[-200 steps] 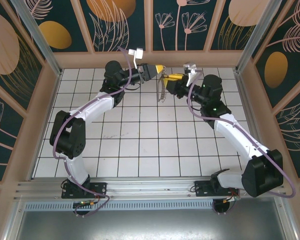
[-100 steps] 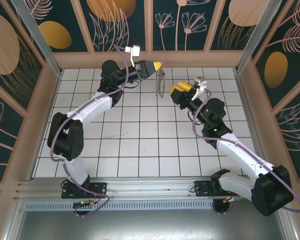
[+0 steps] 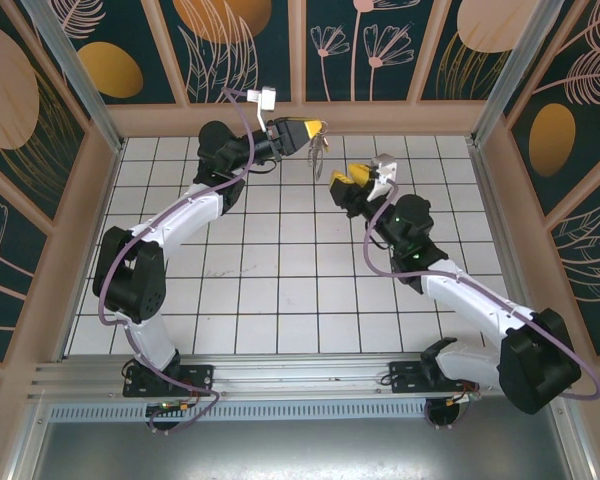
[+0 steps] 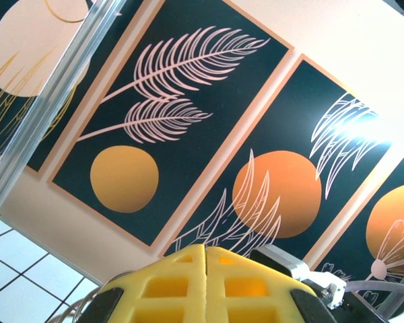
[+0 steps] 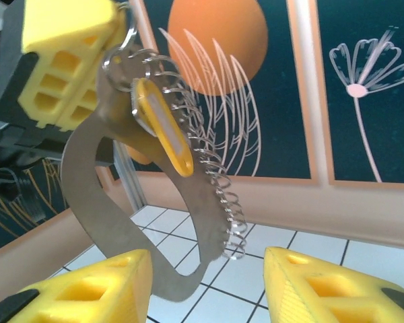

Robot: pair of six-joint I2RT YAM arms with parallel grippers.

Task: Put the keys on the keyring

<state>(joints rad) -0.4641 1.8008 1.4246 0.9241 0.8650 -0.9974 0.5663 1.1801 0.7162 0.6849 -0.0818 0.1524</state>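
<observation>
- Where the two arms meet near the top centre of the overhead view, the left gripper [image 3: 313,130] is raised above the white tiled floor [image 3: 280,290], close to the back wall.
- Left gripper: clamped shut on the top of the keyring [image 3: 321,158]. In its own wrist view the two yellow fingers [image 4: 175,286] press together with only a seam between them.
- Keyring: hangs downward from that grip, off the floor, just right of the left gripper's tip in the overhead view.
- From the right wrist camera the keyring is a flat grey metal loop taking up the left half of the frame. A wire coil runs down its right edge.
- Key [image 5: 163,128]: small, yellow-gold, oblong. It lies slanted across the upper part of the loop, its top end beside a small wire ring next to the left gripper's fingers. Cannot tell whether it is threaded onto the loop.
- Right gripper [image 3: 348,178]: jaws apart, holding nothing, just below and right of the hanging keyring in the overhead view.
- In the right wrist view its yellow fingers [image 5: 87,293] sit in the bottom corners, with the loop's lower end between them. Contact unclear.
</observation>
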